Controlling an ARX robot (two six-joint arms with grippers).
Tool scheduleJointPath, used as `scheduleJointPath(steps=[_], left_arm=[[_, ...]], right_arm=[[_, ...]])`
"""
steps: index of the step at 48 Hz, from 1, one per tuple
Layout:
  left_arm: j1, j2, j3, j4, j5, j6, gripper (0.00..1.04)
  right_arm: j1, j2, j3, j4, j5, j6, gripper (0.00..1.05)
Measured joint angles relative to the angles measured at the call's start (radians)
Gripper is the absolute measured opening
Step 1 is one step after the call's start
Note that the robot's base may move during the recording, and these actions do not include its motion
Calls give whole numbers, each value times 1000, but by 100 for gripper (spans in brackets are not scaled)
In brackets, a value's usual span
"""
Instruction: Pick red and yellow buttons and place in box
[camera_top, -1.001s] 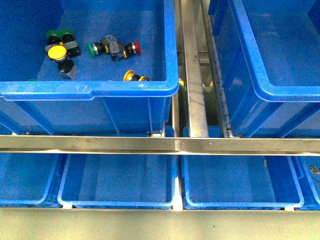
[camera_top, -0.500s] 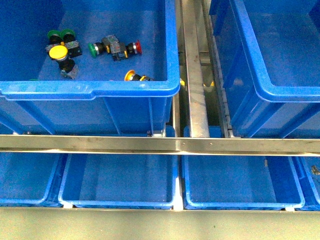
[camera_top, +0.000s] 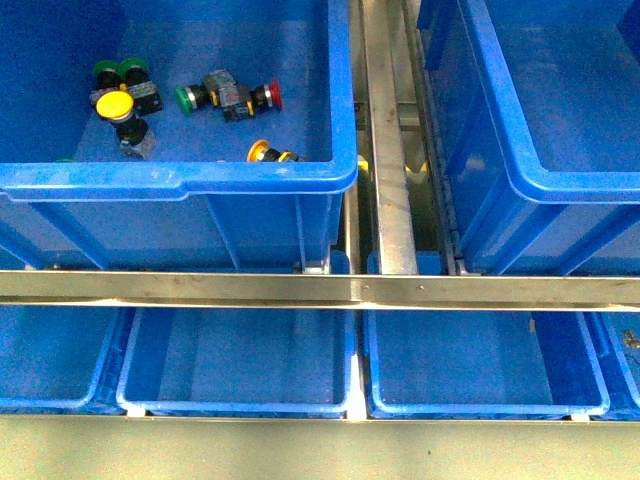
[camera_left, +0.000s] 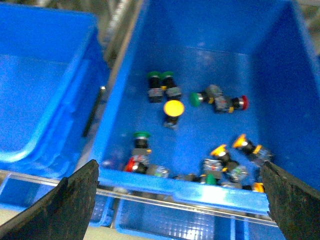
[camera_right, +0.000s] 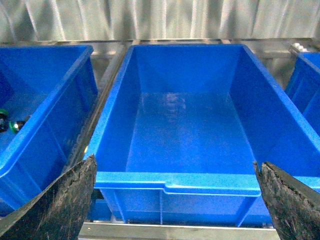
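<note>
A deep blue crate (camera_top: 180, 180) on the left holds the loose buttons. A yellow-capped button (camera_top: 114, 103) stands cap up, a red button (camera_top: 272, 95) lies on its side, and another yellow one (camera_top: 259, 151) lies near the front wall. In the left wrist view my left gripper (camera_left: 180, 200) hangs open above this crate's front rim (camera_left: 165, 184), over the yellow button (camera_left: 173, 108), a red one (camera_left: 242, 102), a second red one (camera_left: 131, 164) and a yellow one (camera_left: 240, 142). My right gripper (camera_right: 175, 200) is open before the empty box (camera_right: 175, 180), the right crate (camera_top: 560, 185). Neither gripper shows in the front view.
Green-capped switches (camera_top: 186, 98) lie among the buttons. A steel rail (camera_top: 385, 150) runs between the two crates and a steel crossbar (camera_top: 320, 290) spans the front. Shallow blue trays (camera_top: 240, 405) sit below the crossbar. Another blue crate (camera_left: 35, 100) stands beside the button crate.
</note>
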Motion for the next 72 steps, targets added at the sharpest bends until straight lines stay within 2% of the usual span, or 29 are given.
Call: scheduleJointPath(steps=[6,14,32,52,72], left_arm=[[-19,146,93,31,4,24,97],[22,420,261,46,-31,37,97],[62,803,558,-82,-3,-42,97],[146,1029,695,-95,1,-25,97],[149,1189,755,-54,38,-23,97]], right_arm=[[0,0,0,0,0,0,98],[0,0,0,0,0,0,98],[0,0,0,0,0,0,98],[0,0,0,0,0,0,98],[0,0,0,0,0,0,98]])
